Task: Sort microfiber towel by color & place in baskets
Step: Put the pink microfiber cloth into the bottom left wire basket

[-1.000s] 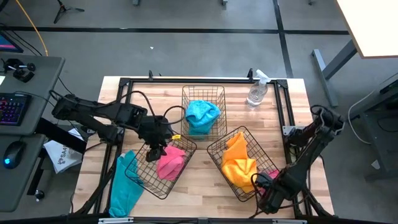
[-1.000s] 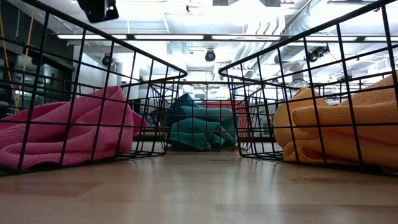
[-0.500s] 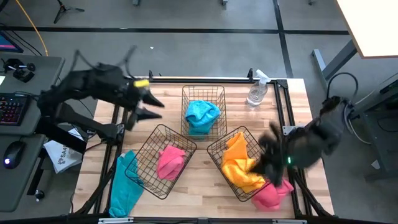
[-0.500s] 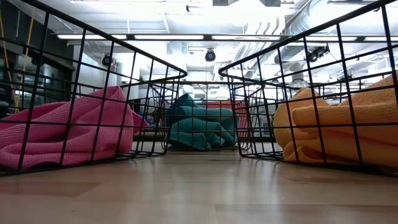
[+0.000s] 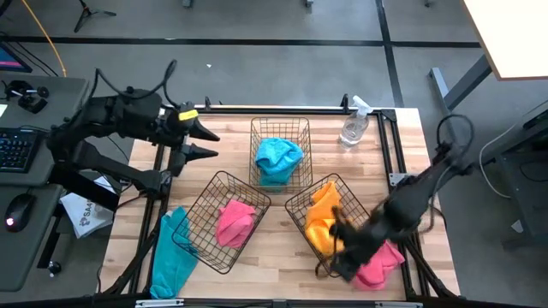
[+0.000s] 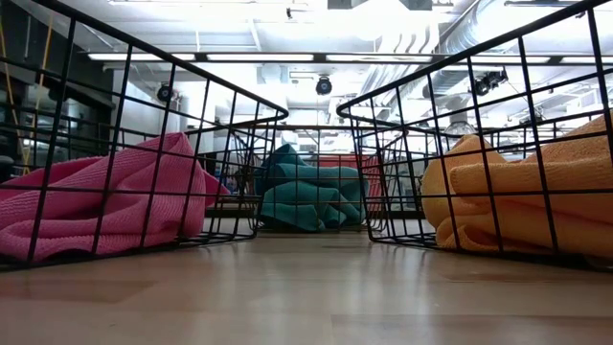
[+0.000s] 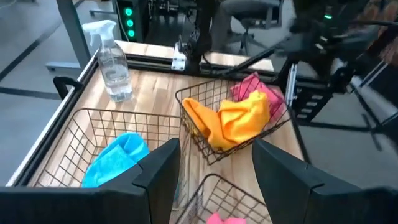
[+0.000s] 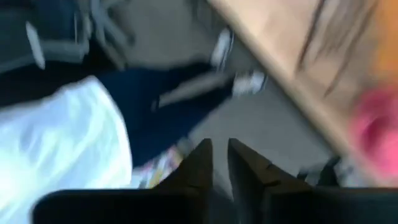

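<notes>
Three black wire baskets stand on the wooden table. The far middle basket [image 5: 279,128] holds a turquoise towel [image 5: 277,156]. The near left basket [image 5: 208,214] holds a pink towel [image 5: 234,221], and the right basket [image 5: 300,210] holds a yellow-orange towel [image 5: 325,218]. Another turquoise towel [image 5: 170,254] lies flat at the near left corner. A loose pink towel [image 5: 381,263] lies on the table beside the right basket. My left gripper [image 5: 210,144] hangs open, high over the far left of the table. My right gripper [image 5: 338,257] is shut and blurred at the right basket's near corner.
A clear spray bottle [image 5: 354,127] stands at the far right corner. Black frame bars [image 5: 282,109] run along the table edges. In the right wrist view a person [image 8: 68,143] in white and dark clothes stands beyond the table's near edge. The board [image 5: 282,269] between the baskets is bare.
My left gripper has risen from over the near left basket and drawn back toward the far left corner. My right arm swung up from the near right corner, then down again toward the near edge. The pink towel beside the right basket now lies uncovered.
</notes>
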Controlling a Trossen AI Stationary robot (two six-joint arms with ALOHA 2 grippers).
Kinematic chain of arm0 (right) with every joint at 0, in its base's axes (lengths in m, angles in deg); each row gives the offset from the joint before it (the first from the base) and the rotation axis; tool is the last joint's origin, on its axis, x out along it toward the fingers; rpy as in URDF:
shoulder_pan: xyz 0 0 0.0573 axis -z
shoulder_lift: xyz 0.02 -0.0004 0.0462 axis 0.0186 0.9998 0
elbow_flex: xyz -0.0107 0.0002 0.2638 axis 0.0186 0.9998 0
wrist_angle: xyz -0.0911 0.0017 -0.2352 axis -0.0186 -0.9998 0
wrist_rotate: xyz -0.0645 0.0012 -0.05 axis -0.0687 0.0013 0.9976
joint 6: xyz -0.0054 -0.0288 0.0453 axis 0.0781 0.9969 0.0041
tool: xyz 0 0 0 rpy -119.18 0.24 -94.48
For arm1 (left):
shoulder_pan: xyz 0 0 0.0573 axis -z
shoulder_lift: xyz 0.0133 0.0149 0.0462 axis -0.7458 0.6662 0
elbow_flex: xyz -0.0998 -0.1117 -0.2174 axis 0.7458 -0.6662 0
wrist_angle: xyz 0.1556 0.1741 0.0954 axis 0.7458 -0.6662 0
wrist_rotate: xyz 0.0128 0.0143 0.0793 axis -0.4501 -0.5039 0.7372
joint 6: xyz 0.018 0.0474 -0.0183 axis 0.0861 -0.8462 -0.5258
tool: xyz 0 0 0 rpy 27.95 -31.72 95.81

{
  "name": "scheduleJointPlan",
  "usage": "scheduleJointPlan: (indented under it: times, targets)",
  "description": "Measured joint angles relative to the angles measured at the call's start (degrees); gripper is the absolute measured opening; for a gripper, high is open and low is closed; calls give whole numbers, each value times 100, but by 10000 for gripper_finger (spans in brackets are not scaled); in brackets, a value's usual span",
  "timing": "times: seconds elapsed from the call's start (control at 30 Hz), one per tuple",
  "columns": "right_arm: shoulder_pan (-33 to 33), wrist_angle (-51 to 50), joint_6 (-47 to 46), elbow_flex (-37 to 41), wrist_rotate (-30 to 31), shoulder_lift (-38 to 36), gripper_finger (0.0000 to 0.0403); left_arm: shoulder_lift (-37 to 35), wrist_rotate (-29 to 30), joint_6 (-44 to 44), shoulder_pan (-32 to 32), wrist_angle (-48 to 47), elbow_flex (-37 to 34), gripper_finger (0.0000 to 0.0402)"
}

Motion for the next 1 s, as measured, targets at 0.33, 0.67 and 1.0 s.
scheduleJointPlan:
  times: [0.33, 0.67, 1.0]
  targets:
    - [-1214, 1145, -1119, 644, -1785, 1092, 214, 251, -127, -277, 0, 8, -668, 187]
    - [-1869, -1099, -978, 650, 276, 1228, 302, 522, -465, 1016, 192, 958, -685, 187]
    - [-2489, -811, -1535, 1520, 609, 1236, 303, 780, -302, 1966, 701, 3014, -680, 187]
